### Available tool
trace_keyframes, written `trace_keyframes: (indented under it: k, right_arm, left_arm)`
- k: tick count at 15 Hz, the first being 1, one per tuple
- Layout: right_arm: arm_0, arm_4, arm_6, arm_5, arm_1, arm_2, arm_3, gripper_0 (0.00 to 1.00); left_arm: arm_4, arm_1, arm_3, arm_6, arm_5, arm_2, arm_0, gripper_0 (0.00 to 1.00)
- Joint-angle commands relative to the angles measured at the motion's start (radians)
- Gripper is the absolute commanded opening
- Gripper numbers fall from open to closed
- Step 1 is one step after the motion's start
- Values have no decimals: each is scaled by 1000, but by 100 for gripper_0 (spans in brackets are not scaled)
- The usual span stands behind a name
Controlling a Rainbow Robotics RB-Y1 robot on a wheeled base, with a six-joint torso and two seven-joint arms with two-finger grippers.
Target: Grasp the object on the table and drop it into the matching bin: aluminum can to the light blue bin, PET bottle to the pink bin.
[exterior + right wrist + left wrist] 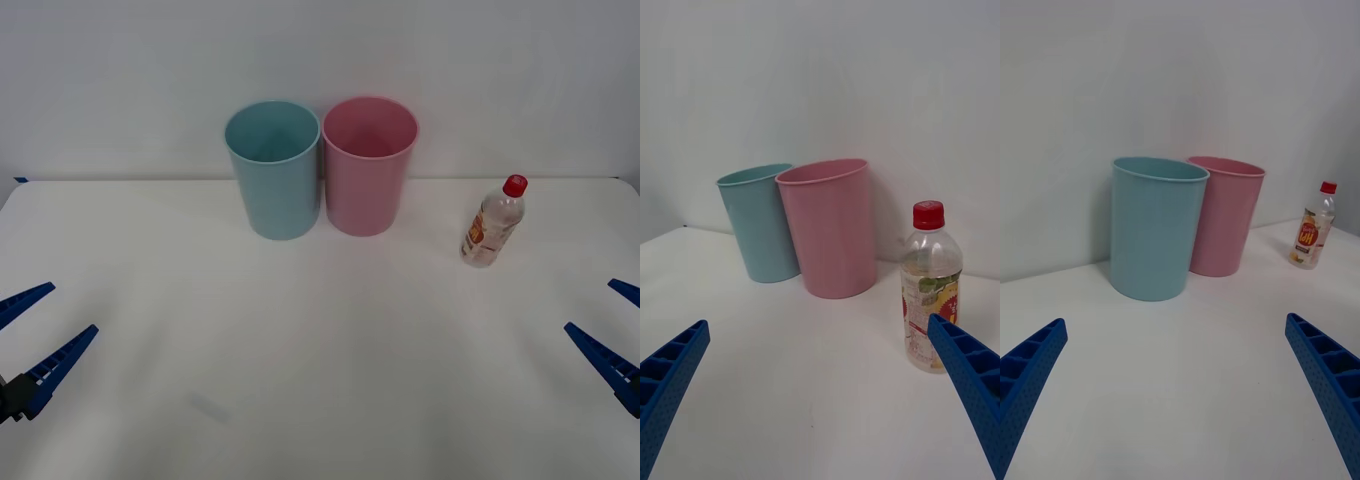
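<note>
A small clear PET bottle (pixel 493 223) with a red cap and orange-red-white label stands upright on the white table (pixel 320 380), right of the bins. The pink bin (pixel 368 166) and the light blue bin (pixel 273 169) stand side by side at the table's back, blue on the left. My right gripper (pixel 610 330) hangs open at the right edge, nearer than the bottle and apart from it; its wrist view has the bottle (pixel 929 289) close ahead. My left gripper (pixel 35 335) is open at the left edge, far from everything.
A plain white wall rises behind the table. In the left wrist view the light blue bin (pixel 1157 227) is nearest, the pink bin (pixel 1225 216) behind it and the bottle (pixel 1313 234) farther off. Bare table lies between both grippers.
</note>
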Motion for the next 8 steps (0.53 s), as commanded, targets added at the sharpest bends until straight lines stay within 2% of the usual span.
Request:
trace_keyframes:
  k: [1,2,5,8]
  right_arm:
    - [0,0,0,0,0,0,0,100]
    - [14,0,0,-5,16,-3,8,100]
    - [16,-6,2,-10,7,1,6,100]
    - [16,-6,11,37,4,28,6,100]
  left_arm:
    - [0,0,0,0,0,0,0,100]
    - [0,0,0,0,0,0,0,100]
    - [0,0,0,0,0,0,0,100]
    - [0,0,0,0,0,0,0,100]
